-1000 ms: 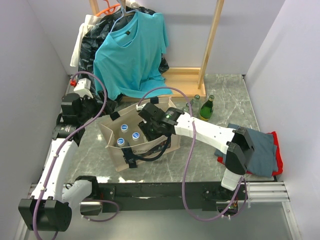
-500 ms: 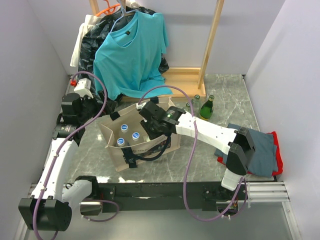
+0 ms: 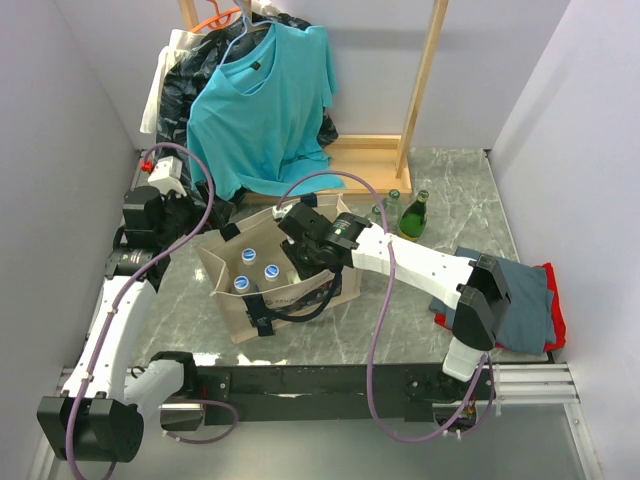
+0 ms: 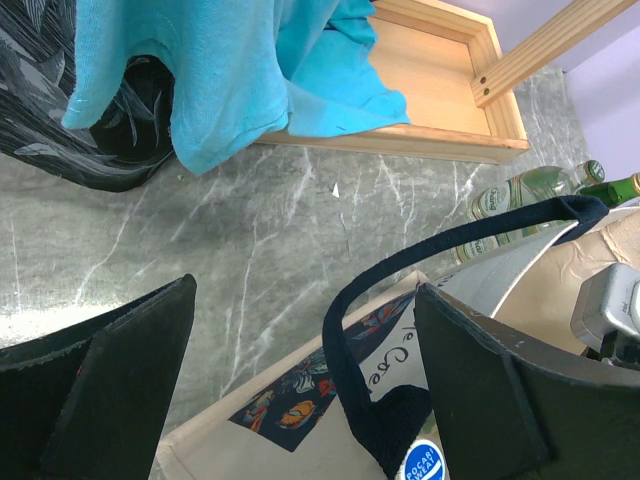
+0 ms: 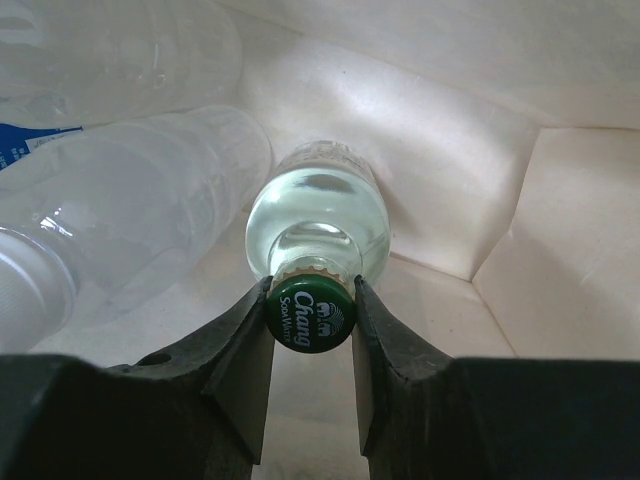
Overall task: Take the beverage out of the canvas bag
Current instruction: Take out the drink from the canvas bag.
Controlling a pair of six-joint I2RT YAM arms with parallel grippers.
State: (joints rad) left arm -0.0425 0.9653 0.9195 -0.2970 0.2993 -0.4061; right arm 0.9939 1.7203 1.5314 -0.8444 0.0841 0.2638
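Down inside the canvas bag (image 3: pixel 236 312), the right gripper (image 5: pixel 311 316) is pinched on the green crown cap (image 5: pixel 311 322) of a glass beverage bottle (image 5: pixel 318 215) — one finger pressed against each side of the cap. The bottle is clear, stands upright on the bag's floor and sits close to a corner of the beige inner wall (image 5: pixel 450 170). Just beside it, to the left in the wrist view, stand clear plastic bottles (image 5: pixel 140 210); from above, three of their blue caps (image 3: pixel 247 256) show in the left half of the bag, with the right gripper (image 3: pixel 300 262) sunk into the right half.

The left gripper (image 4: pixel 305 296) hangs with its fingers spread wide over the bag's far-left rim, holding nothing. One black strap handle (image 4: pixel 345 330) arches up between its fingers, though I cannot tell whether it touches either one.

The bag stands upright on the grey marble table (image 3: pixel 400 335). One green and two clear glass bottles (image 3: pixel 412 215) stand beyond the bag's right end, folded clothes (image 3: pixel 525 300) lie at the table's right edge, and a teal T-shirt (image 3: pixel 260 100) hangs from a wooden rack (image 3: pixel 422 85) at the back.
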